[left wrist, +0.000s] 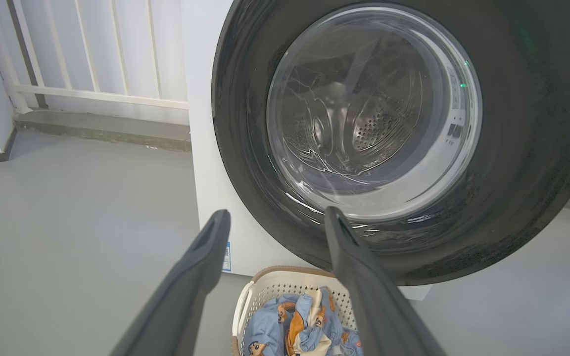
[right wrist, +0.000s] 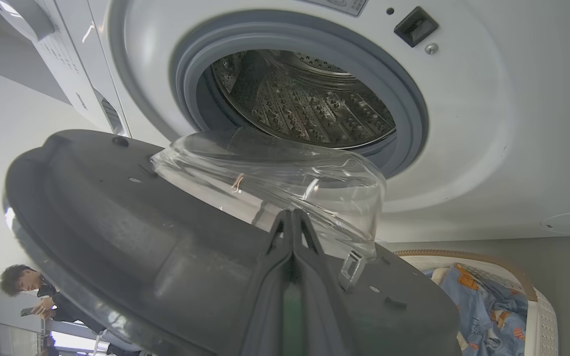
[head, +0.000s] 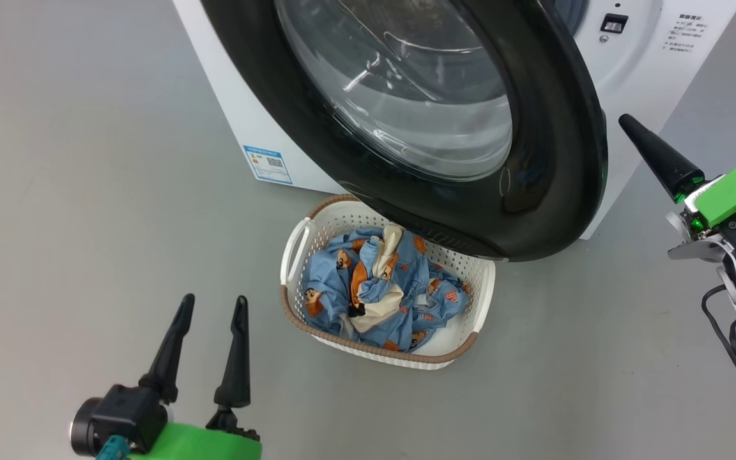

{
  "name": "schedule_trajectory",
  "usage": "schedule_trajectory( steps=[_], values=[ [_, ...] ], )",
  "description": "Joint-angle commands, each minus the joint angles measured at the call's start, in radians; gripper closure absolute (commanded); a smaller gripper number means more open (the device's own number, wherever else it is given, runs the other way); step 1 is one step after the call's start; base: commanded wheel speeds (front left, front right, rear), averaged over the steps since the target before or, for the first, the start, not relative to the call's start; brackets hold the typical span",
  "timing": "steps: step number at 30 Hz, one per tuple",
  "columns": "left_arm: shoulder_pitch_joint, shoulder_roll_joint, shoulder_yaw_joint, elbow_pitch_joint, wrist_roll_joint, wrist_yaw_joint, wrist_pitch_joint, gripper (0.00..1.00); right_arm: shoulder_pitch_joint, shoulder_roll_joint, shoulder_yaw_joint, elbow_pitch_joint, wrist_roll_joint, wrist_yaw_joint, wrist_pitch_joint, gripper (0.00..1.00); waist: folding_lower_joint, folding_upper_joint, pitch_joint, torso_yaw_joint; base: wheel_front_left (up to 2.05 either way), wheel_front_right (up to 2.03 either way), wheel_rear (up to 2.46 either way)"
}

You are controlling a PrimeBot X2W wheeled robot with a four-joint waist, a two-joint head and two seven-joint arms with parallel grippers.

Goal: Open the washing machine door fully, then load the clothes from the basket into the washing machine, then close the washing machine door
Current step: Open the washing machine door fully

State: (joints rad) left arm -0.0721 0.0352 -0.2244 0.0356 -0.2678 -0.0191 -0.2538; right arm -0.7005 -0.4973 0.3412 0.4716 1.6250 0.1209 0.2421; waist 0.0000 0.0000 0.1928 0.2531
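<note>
Glossy black washing machine door (head: 553, 160) stands partly open above the far end of the basket (head: 294, 255) of clothes (head: 374, 294), so opening looks the current step: the clenched right hand (right wrist: 292, 212) near its inner side likely must swing it wider, left hand (head: 214, 299) released.

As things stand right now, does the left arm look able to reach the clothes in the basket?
Probably yes. The left gripper is open beside the basket with bare floor between, and the clothes lie uncovered; the washing machine door overhangs only the basket's far rim.
</note>
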Motion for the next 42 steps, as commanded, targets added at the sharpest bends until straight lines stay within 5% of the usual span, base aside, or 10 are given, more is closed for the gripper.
schedule_trajectory(
  steps=[1,19,42],
  values=[
    [-0.030,0.015,0.032,-0.026,-0.003,0.009,-0.008,0.00,-0.013,-0.001,0.007,-0.022,-0.001,0.010,0.010,1.00,0.0000,0.0000,-0.002,0.001,0.00,0.00,0.00],
    [-0.020,0.015,0.046,-0.024,-0.005,0.009,-0.008,0.00,0.010,0.022,0.058,-0.048,-0.003,0.010,0.153,1.00,0.0000,0.0000,-0.022,0.027,0.00,0.00,0.00],
    [0.045,0.015,0.090,0.010,0.027,-0.032,-0.008,0.00,0.225,0.108,0.074,-0.168,0.048,0.010,0.228,1.00,0.0000,0.0000,-0.147,0.103,0.00,0.00,0.00]
  ],
)
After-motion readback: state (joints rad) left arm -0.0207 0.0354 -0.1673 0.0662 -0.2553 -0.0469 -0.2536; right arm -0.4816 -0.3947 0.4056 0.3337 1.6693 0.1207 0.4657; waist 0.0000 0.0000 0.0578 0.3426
